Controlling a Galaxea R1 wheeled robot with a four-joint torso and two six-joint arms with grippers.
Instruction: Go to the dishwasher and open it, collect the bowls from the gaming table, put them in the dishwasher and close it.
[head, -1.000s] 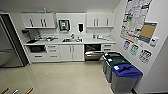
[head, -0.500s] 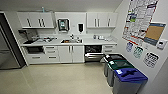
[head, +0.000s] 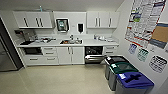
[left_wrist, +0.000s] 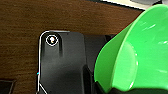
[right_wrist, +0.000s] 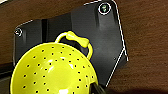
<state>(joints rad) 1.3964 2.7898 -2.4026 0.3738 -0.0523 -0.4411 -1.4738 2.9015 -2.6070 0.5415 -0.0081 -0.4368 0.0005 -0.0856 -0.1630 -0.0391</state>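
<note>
Under the counter at the far side of the kitchen, the dishwasher (head: 94, 53) stands with its grey door folded down and its dark inside showing. In the left wrist view a bright green bowl (left_wrist: 140, 55) sits large and close, its rim running into my left gripper (left_wrist: 112, 90), which is shut on it. In the right wrist view a yellow bowl with many small holes and a loop handle (right_wrist: 52, 72) is held by my right gripper (right_wrist: 98, 89). Beneath both bowls are the robot's dark plate and a brown wood surface. The gaming table is out of view.
Three bins line the right wall: black-lidded (head: 113, 60), green-lidded (head: 123, 67) and blue-lidded (head: 133, 80), the blue one nearest. A steel fridge (head: 5, 55) stands at the left. White cabinets and a sink (head: 70, 41) run along the back. Beige floor (head: 62, 77) lies between me and the dishwasher.
The whole head view has shifted a little: the bins sit slightly lower and larger in the picture, so the camera has moved nearer. Nothing in the kitchen itself has moved.
</note>
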